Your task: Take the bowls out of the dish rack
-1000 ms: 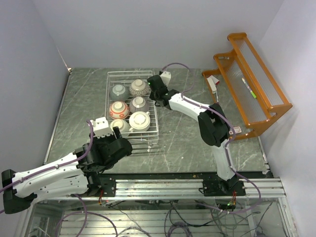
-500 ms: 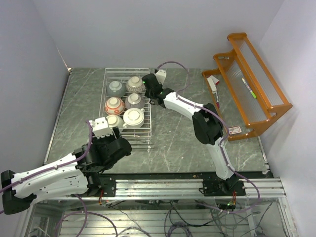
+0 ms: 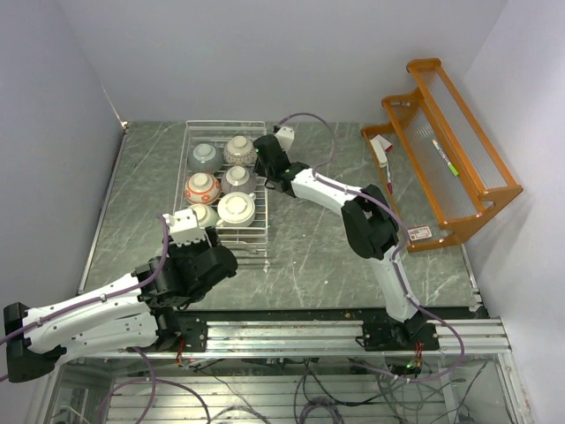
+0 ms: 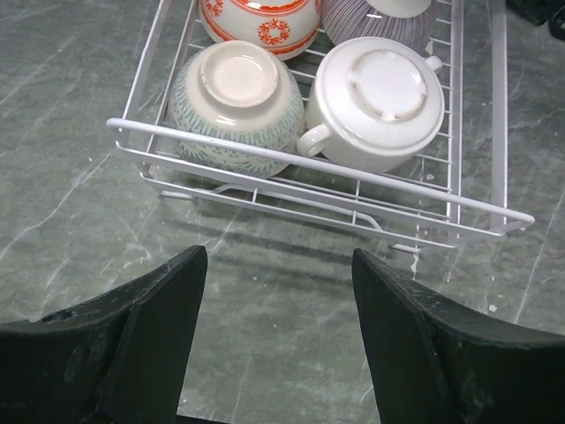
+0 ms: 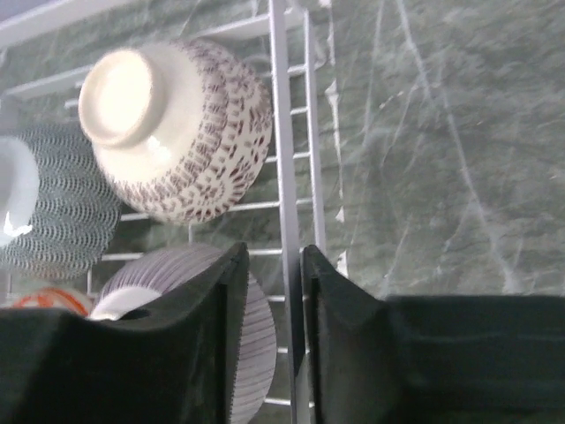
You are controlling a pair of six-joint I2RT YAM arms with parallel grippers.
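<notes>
The white wire dish rack (image 3: pixel 184 177) lies at the back left of the table with several bowls upside down in it. The near row holds a teal-speckled bowl (image 4: pixel 238 106) and a cream bowl with a small handle (image 4: pixel 380 102). Behind them sit a red-patterned bowl (image 3: pixel 202 187) and a striped bowl (image 3: pixel 237 179). My right gripper (image 5: pixel 274 252) straddles the rack's right rim wire (image 5: pixel 281 132), slightly open, with a gap beside the wire, next to a brown-patterned bowl (image 5: pixel 177 132). My left gripper (image 4: pixel 278 256) hangs open over bare table just in front of the rack.
An orange wooden shelf rack (image 3: pixel 450 141) stands at the back right against the wall. A small card (image 3: pixel 419 232) lies on the table near its foot. Grey marble table (image 3: pixel 318 247) stretches between the dish rack and the shelf.
The dish rack with its bowls has slid left, pulled by my right gripper on its rim. The right jaws have now parted from the wire. The left arm has barely moved.
</notes>
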